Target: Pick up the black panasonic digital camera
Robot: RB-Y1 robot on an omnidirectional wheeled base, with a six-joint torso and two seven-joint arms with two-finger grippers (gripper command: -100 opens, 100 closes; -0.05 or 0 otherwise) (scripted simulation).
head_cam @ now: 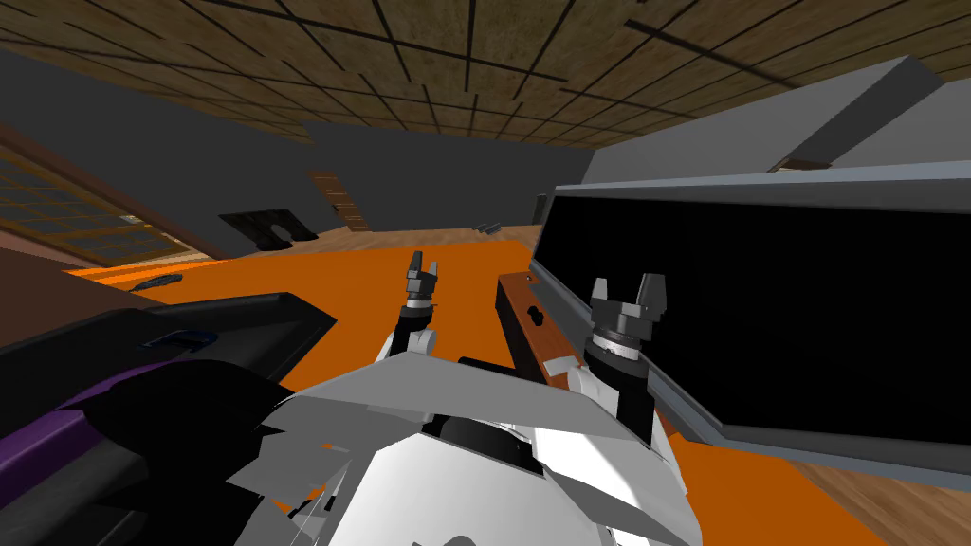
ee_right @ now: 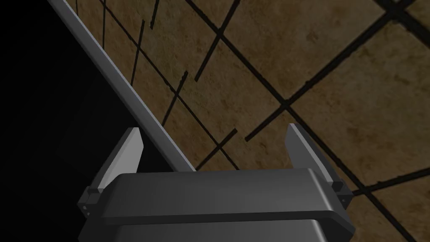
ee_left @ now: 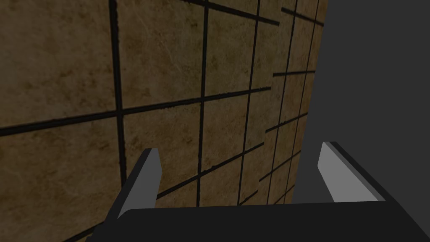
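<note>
Head view: small black camera (head_cam: 534,316) on brown stand (head_cam: 515,290), between left gripper (head_cam: 424,266) and right gripper (head_cam: 627,287), both spread

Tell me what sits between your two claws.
Head view: between left claw and right claw lie orange floor, then a brown stand's end bearing a small black object.

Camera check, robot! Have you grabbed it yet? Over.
Grippers: left gripper open, right gripper open, both empty. Likely camera: small black thing on brown ledge, not grasped. Nearby: big black screen beside right gripper.
</note>
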